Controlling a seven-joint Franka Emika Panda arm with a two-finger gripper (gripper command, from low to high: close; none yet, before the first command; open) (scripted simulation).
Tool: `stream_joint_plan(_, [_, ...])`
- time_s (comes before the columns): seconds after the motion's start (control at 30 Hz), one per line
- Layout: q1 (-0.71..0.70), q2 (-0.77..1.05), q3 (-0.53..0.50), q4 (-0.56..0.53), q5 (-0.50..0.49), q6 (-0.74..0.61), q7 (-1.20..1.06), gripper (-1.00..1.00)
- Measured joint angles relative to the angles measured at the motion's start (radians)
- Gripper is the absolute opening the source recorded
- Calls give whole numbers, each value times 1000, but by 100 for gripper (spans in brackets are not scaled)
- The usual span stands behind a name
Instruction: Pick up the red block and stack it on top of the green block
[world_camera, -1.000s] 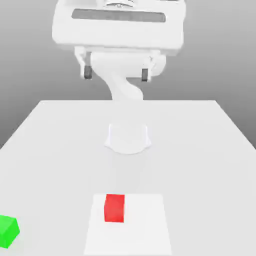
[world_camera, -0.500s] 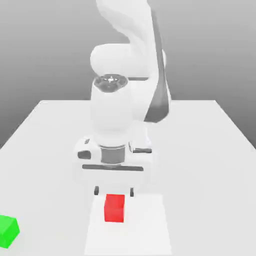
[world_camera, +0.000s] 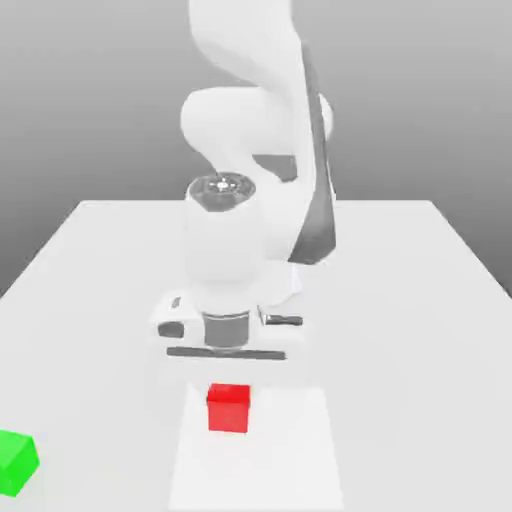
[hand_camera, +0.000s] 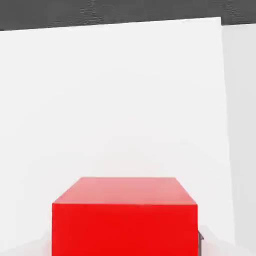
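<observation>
The red block (world_camera: 228, 407) sits near the table's front middle, directly under my hand. My gripper (world_camera: 228, 378) points straight down onto it, with the wrist bar just above the cube's top face. In the hand view the red block (hand_camera: 125, 217) looms close, and a dark fingertip (hand_camera: 200, 243) presses against one side, so the fingers are shut on the cube. The green block (world_camera: 17, 463) rests at the front edge on the exterior view's left, far from the hand and partly cut off by the picture's edge.
The white table (world_camera: 420, 300) stretches back to a grey wall. A slightly brighter rectangular patch (world_camera: 295, 450) lies under the red block. The arm's base and links (world_camera: 260, 150) rise behind the hand.
The arm swung down from high at the back to the red block. Its fingers, spread either side of the cube half a second ago, have shut on it, and the cube sits a touch higher.
</observation>
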Motion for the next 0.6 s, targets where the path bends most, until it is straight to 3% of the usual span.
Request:
stream_joint_plan(0.47, [-246,191,-216,461,104,-280,315,-100])
stream_joint_plan(0.6, [-284,313,-216,513,155,-213,318,-100])
